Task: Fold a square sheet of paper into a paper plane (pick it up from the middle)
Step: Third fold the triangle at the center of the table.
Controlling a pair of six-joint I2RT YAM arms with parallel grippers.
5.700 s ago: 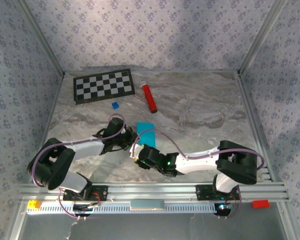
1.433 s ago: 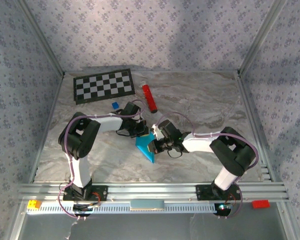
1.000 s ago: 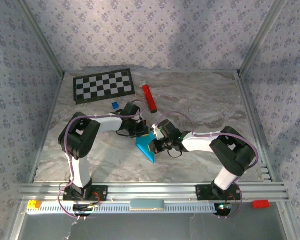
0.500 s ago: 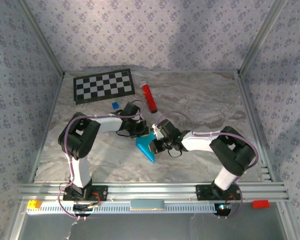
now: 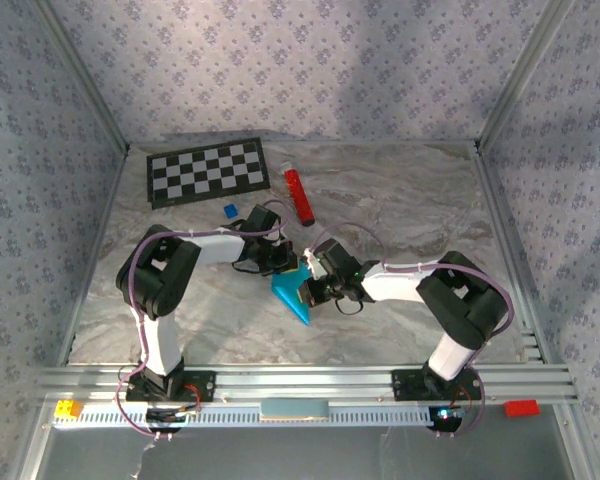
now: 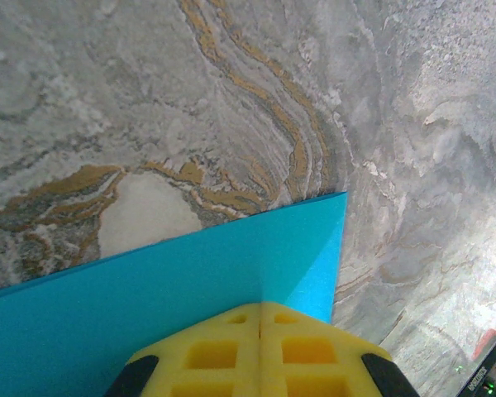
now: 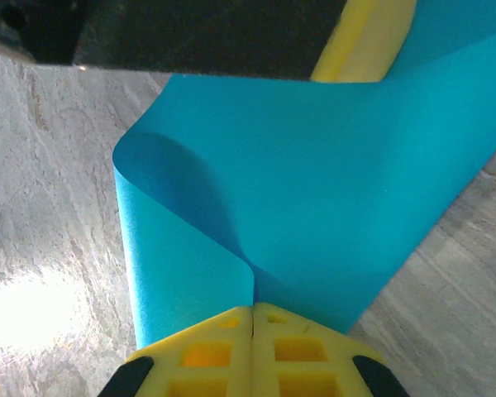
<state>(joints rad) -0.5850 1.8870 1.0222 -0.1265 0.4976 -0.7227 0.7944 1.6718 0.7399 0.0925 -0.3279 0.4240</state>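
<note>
The square sheet of paper (image 5: pixel 295 300) is bright cyan-blue and partly folded, coming to a point toward the near edge of the table's middle. My left gripper (image 5: pixel 283 264) is at its far-left edge. In the left wrist view its yellow fingertips (image 6: pixel 260 308) are shut, with the paper (image 6: pixel 149 306) and a faint crease running into their seam. My right gripper (image 5: pixel 307 288) is at the paper's right side. Seen from the right wrist, that gripper (image 7: pixel 253 309) is shut on the paper (image 7: pixel 331 190), which curls up in a loop from the seam. A left finger (image 7: pixel 364 41) shows beyond.
A checkerboard mat (image 5: pixel 205 172) lies at the back left. A red cylinder (image 5: pixel 299 196) and a tiny dark-blue block (image 5: pixel 230 211) lie just behind the grippers. On the front rail sit a yellow block (image 5: pixel 68 408) and a red block (image 5: pixel 521 407). Patterned walls enclose the marble table (image 5: pixel 410 200).
Since several seconds ago both arms have shifted a little and come down near the table's middle, with the paper now pinched between them. Over the last second almost nothing has moved.
</note>
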